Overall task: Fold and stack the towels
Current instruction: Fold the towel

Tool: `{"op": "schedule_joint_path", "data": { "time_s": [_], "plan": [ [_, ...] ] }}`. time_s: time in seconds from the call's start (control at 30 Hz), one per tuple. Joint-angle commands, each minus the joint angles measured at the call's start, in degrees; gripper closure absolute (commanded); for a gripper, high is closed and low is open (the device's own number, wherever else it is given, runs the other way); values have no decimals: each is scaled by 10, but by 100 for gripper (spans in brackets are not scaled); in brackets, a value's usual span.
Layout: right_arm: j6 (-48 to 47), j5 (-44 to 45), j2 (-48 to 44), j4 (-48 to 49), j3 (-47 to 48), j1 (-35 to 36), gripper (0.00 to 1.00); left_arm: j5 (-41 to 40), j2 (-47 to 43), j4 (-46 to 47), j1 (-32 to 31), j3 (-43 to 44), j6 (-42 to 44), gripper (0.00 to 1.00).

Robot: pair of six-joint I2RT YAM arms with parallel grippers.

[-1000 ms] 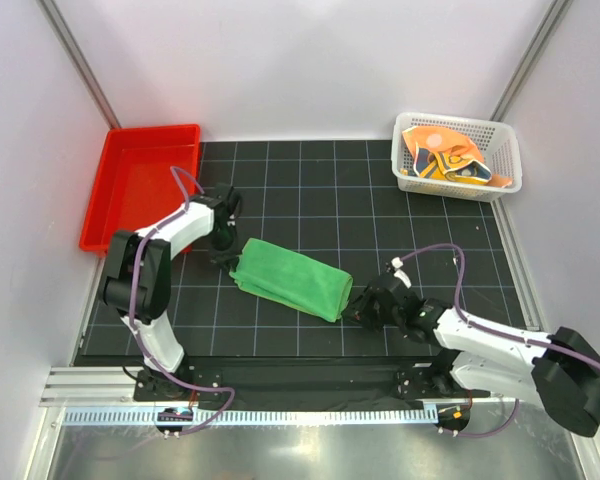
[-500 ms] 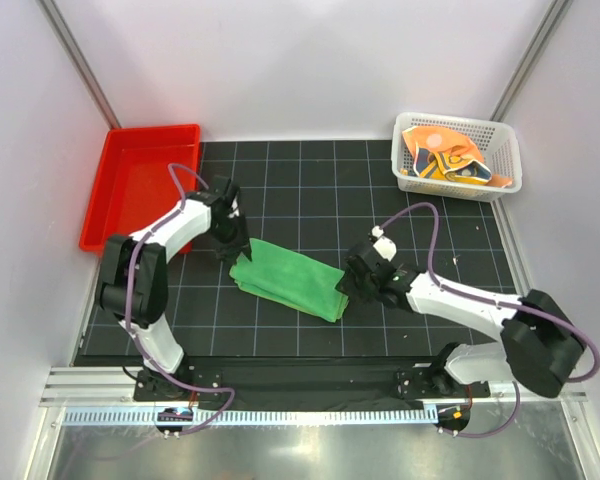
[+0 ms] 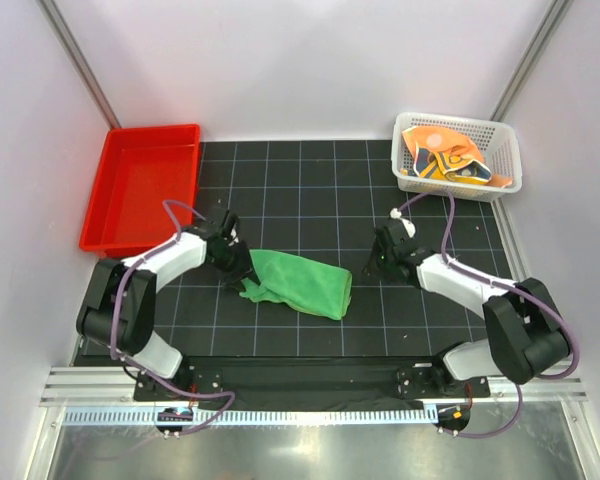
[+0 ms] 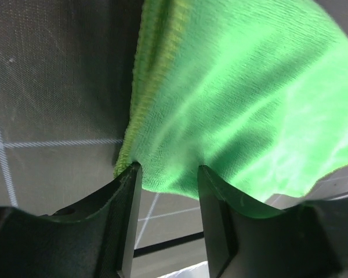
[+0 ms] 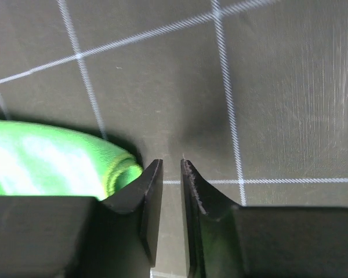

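Observation:
The green towel (image 3: 300,283) lies folded in a long band on the black grid mat (image 3: 310,200). My left gripper (image 3: 242,274) is at its left end. In the left wrist view the left gripper (image 4: 168,168) is open at the thick edge of the green towel (image 4: 238,98). My right gripper (image 3: 380,262) stands apart from the towel's right end. In the right wrist view the right gripper (image 5: 171,162) is nearly closed and empty, with the green towel's end (image 5: 46,165) just left of it. Crumpled orange towels (image 3: 442,158) lie in the white basket (image 3: 458,190).
A red tray (image 3: 140,190) sits at the back left, beside the mat. The white mesh basket stands at the back right corner. White walls enclose the cell on three sides.
My right gripper has left the towel's right end and moved back and to the right. My left gripper has moved nearer and rightward, and the towel's left end is bunched and shifted right.

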Motion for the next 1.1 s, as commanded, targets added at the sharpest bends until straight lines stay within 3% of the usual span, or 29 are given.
{"op": "schedule_joint_path", "data": {
  "time_s": [0.0, 0.07, 0.17, 0.33, 0.53, 0.6, 0.83, 1.07],
  "plan": [
    [-73, -46, -5, -42, 83, -10, 73, -29, -42, -34, -2, 33, -2, 51],
    [-61, -52, -15, -124, 121, -10, 67, -123, -52, -67, -2, 66, 24, 48],
    [12, -112, -51, -138, 91, -2, 59, -193, -56, -94, -2, 78, 40, 43],
    [128, -106, -91, -75, 11, 51, 49, -160, -55, -57, -2, 62, 31, 42],
    [88, -93, -60, 40, -30, 78, 41, -131, -45, -59, -2, 78, 37, 42],
    [64, -75, -48, 39, -18, 78, 42, -135, -59, -57, -2, 78, 38, 41],
    [-6, -65, 35, 48, 24, 71, 66, -132, -48, -50, 4, 91, 40, 41],
    [-50, -66, 59, 36, 35, 43, 85, -133, -22, -48, 6, 110, 33, 41]
  ]
}}
